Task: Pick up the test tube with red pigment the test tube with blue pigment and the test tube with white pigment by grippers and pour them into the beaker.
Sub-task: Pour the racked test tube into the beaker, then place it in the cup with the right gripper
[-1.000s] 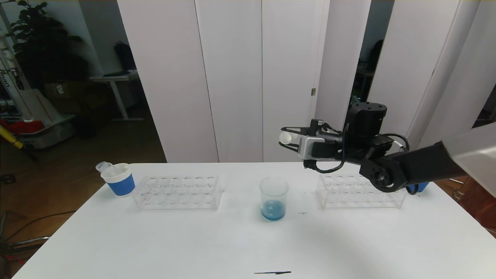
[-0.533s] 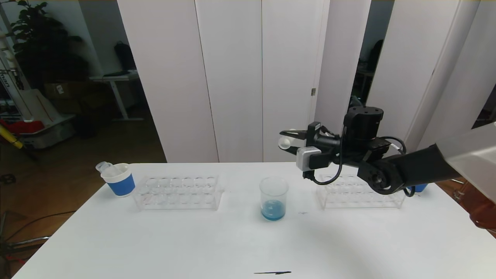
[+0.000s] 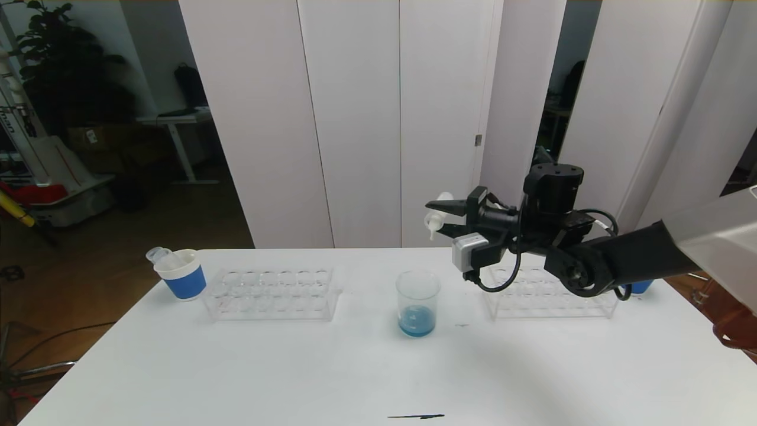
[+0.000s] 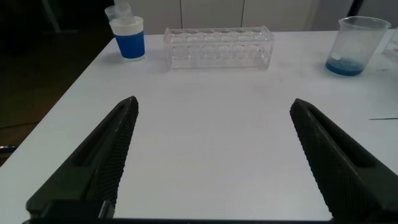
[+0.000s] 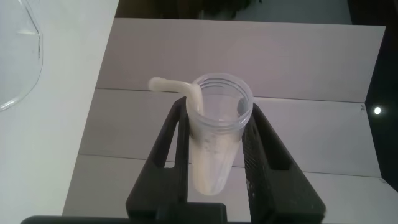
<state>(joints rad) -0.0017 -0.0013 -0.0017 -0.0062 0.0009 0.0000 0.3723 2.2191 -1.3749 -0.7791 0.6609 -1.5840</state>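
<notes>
Above the beaker, right gripper grips the white tube, pouring; tip further over the rim next.

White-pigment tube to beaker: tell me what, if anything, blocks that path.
Nothing visible does. The right end effector holds the test tube with white pigment tipped above the beaker, white liquid already spilling from its mouth. Only open air lies between them. The racks stand to either side, and the left end effector hangs low over the table.
</notes>
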